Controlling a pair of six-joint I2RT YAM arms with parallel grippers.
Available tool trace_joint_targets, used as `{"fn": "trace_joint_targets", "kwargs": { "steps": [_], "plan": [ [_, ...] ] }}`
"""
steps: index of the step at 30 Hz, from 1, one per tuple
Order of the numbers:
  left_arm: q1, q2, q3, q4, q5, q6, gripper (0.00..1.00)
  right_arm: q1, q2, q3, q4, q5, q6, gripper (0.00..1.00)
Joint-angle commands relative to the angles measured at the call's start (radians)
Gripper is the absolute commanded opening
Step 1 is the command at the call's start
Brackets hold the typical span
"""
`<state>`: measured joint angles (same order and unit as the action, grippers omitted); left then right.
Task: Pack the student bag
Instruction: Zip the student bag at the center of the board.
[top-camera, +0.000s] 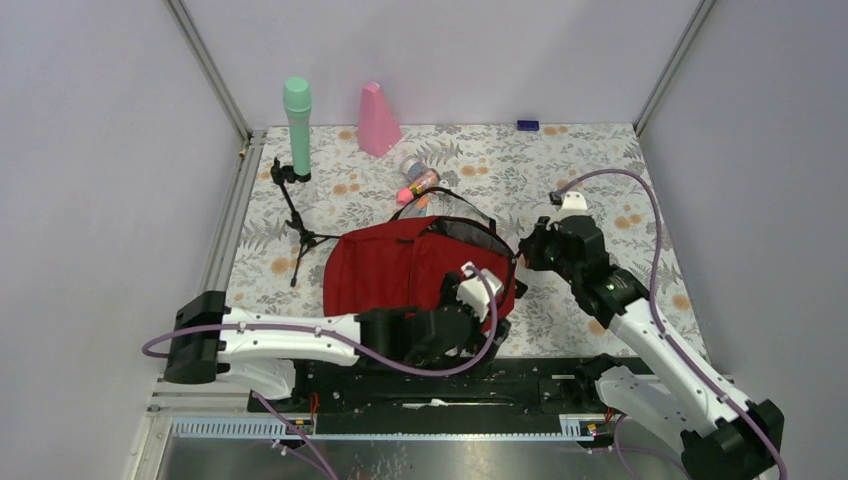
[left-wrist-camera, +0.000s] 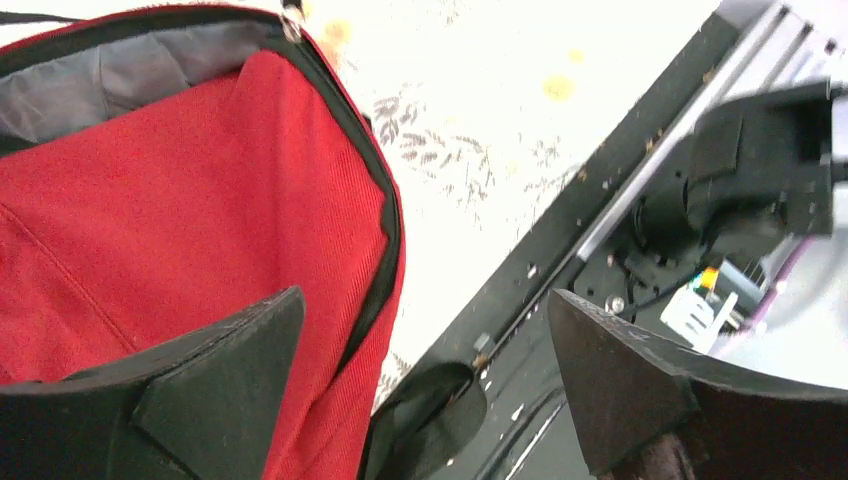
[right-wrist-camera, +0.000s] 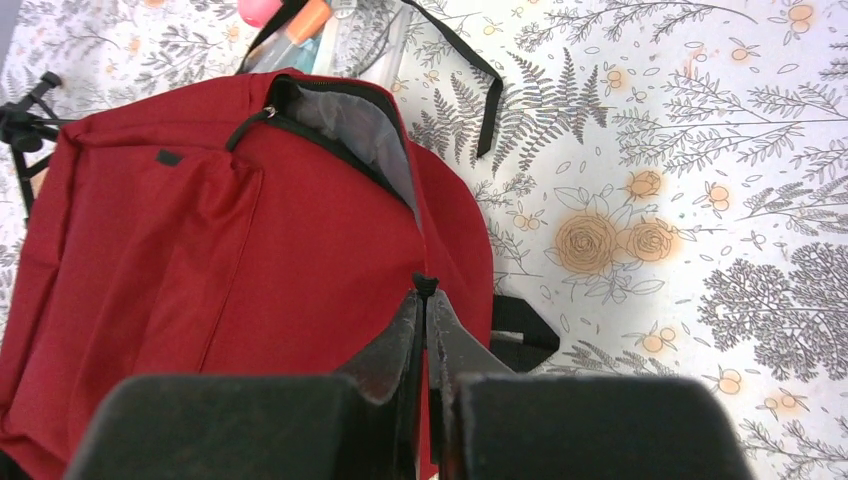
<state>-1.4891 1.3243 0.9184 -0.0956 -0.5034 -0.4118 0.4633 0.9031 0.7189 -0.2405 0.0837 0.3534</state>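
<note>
right gripper (right-wrist-camera: 427, 318) is pinching the zipper pull (right-wrist-camera: 425, 284) on student bag (right-wrist-camera: 200, 260), left gripper (left-wrist-camera: 425, 305) gaping wide; tugging straight along the track seems wisest.

desk (top-camera: 610, 170), right rear: open surface, room for my right tool (top-camera: 527, 252). centre: student bag (top-camera: 400, 265), bulk obstacle. left of it: tripod (top-camera: 297, 215), near, no clear lane between. back edge: green cylinder (top-camera: 297, 125), pink cone (top-camera: 378, 120), upright. just behind bag: bottles (top-camera: 420, 182).

No legible text or labels
</note>
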Motion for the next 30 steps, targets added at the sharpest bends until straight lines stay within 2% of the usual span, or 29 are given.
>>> {"fn": "trace_joint_targets", "kwargs": {
  "steps": [1, 8, 20, 27, 28, 30],
  "plan": [
    [0.055, 0.071, 0.135, 0.015, -0.022, -0.008, 0.99, -0.005, -0.104, -0.013, -0.007, -0.018, -0.02, 0.0],
    [0.209, 0.109, 0.158, 0.036, 0.105, -0.1, 0.99, -0.005, -0.122, -0.012, -0.038, -0.026, -0.014, 0.0],
    [0.244, 0.222, 0.251, -0.05, 0.104, -0.092, 0.99, -0.005, -0.149, -0.022, -0.015, 0.007, -0.006, 0.0],
    [0.26, 0.287, 0.272, 0.045, 0.172, -0.131, 0.98, -0.005, -0.158, -0.035, -0.014, 0.003, 0.002, 0.0],
    [0.26, 0.303, 0.279, 0.05, 0.179, -0.129, 0.95, -0.005, -0.159, -0.034, -0.014, 0.002, 0.001, 0.0],
    [0.26, 0.323, 0.288, 0.072, 0.193, -0.119, 0.7, -0.005, -0.161, -0.032, -0.015, 0.0, 0.002, 0.0]
  ]
}}
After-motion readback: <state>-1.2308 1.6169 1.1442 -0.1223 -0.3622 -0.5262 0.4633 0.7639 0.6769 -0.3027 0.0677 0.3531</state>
